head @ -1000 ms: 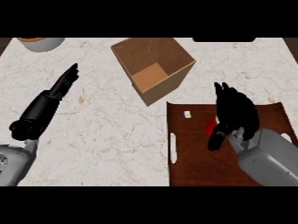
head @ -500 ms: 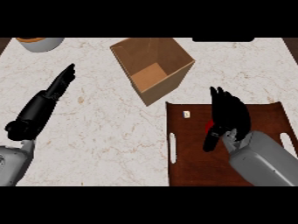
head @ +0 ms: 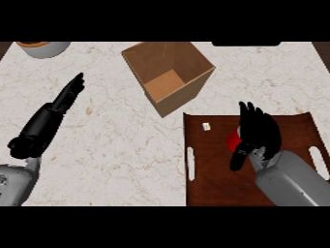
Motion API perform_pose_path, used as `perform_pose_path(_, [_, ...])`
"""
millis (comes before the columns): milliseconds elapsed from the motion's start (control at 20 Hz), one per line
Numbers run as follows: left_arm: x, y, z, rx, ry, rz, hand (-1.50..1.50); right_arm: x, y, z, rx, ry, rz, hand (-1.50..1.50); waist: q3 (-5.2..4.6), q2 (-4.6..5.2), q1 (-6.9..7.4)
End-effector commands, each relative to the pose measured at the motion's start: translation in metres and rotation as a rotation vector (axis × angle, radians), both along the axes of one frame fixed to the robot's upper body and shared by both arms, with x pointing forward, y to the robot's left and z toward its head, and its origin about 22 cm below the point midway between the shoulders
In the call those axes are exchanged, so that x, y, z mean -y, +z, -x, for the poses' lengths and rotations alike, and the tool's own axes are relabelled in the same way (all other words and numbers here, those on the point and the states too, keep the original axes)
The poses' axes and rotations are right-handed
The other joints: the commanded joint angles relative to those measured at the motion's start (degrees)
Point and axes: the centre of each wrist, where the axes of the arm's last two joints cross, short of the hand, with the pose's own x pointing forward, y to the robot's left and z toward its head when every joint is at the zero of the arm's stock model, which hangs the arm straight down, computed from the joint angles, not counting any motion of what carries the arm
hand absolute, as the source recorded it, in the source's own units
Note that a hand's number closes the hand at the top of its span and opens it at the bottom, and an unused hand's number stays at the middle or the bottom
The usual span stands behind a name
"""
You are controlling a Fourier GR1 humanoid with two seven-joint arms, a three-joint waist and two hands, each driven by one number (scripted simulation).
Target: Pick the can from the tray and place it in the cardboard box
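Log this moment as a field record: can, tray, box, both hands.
tray: dark brown, lower right of view
cardboard box: open, beyond tray, looks empty
right hand: over tray, fingers extended
can: red, on tray, mostly hidden under right hand
left hand: open, resting at left

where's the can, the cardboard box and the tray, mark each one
can [head: 232,141], head view, the red part that shows
cardboard box [head: 187,95], head view, its outer side wall
tray [head: 212,167], head view, bare floor near its left handle slot
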Motion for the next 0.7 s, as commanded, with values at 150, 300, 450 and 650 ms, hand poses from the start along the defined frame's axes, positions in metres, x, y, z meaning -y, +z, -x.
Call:
perform_pose_path(150, [0.001, 0.021, -0.017, 0.006, 0.008, 0.004, 0.0, 0.02, -0.013, -0.004, -0.077, -0.096, 0.047, -1.5, 0.02, 0.12, -0.09])
perform_pose_path(300, [-0.001, 0.004, -0.006, 0.009, -0.006, -0.001, 0.0, 0.002, -0.02, -0.01, -0.021, 0.023, 0.057, 1.5, 0.02, 0.15, 0.34])
perform_pose_path(450, [-0.002, 0.005, -0.014, -0.018, -0.007, 0.004, 0.0, 0.001, -0.028, -0.006, 0.056, 0.052, 0.106, 1.5, 0.02, 0.15, 0.14])
perform_pose_path(650, [0.002, 0.018, 0.004, -0.005, -0.009, -0.005, 0.0, 0.005, -0.022, -0.017, 0.115, 0.064, 0.149, 1.5, 0.03, 0.08, 0.44])
